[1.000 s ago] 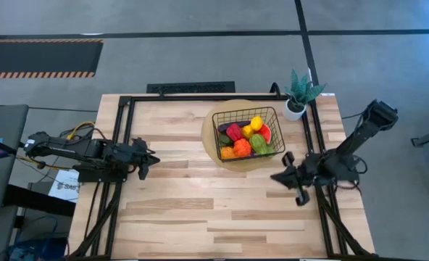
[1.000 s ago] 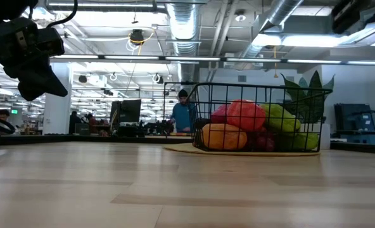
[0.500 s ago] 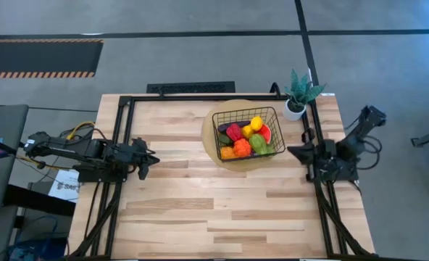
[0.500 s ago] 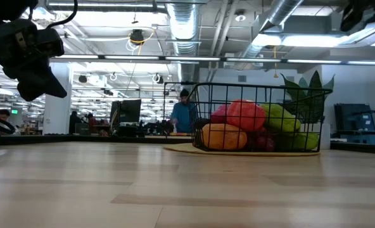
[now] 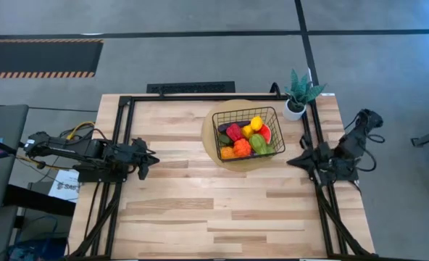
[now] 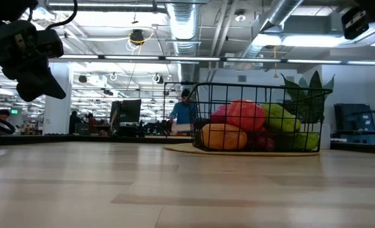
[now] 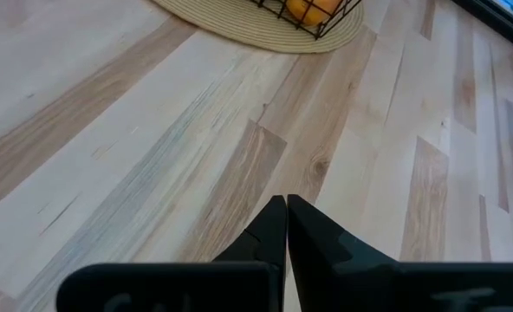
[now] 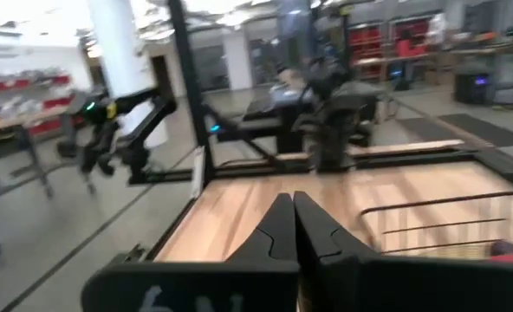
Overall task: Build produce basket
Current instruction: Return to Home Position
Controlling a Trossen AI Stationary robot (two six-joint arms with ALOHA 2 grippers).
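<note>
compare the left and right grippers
The left gripper sits by the left edge of the table, pointing right; the right gripper sits by the right edge, pointing left. The left gripper is far from the basket; the right gripper is much nearer it. Both have jaws shut, empty.

Light wood table [image 5: 200,210]. Round tan mat [image 5: 208,138], right of centre on the far half, carrying the black wire basket [image 5: 216,127]. Basket contents, heaped: yellow lemon [image 5: 256,123], red pepper [image 5: 234,132], orange pepper [image 5: 242,147], green avocado [image 5: 259,143]. Potted green plant [image 5: 298,93] at the far right corner. Left gripper [image 5: 151,159] near the left edge. Right gripper [image 5: 292,159] near the right edge. Both grippers are clear of the basket.
</note>
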